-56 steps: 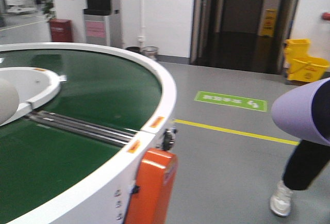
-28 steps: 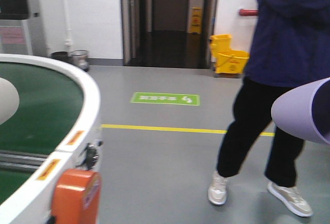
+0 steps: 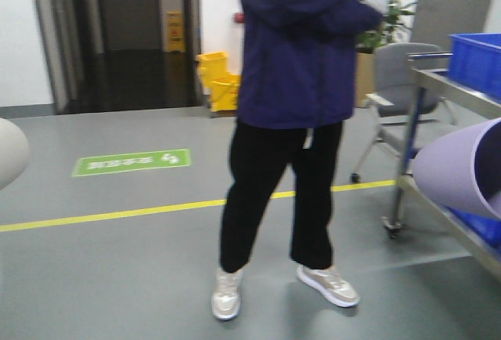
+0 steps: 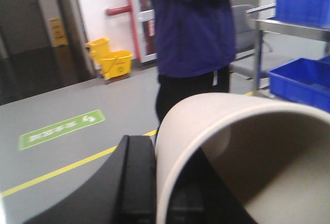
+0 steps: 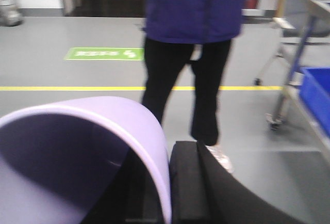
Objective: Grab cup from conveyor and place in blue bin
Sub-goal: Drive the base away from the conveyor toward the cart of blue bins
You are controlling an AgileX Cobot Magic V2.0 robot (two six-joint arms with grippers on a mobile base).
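**Two cups held, one in each claw**

Front view: a beige cup (image 3: pixel 9 152) showed at the left edge and a lilac cup (image 3: pixel 458 171) at the right. A person (image 3: pixel 293 81) in a navy jacket stood on the grey floor between them.

Left wrist view: the left claw (image 4: pixel 159 193) was clamped on the beige cup's wall. Blue crates (image 4: pixel 299 77) sat on a steel rack (image 4: pixel 258 25) to the right.

Right wrist view: the right claw (image 5: pixel 167 188) gripped the lilac cup's wall.

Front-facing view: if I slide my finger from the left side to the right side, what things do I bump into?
cream cup → green floor sign → yellow mop bucket → person → grey chair → purple cup
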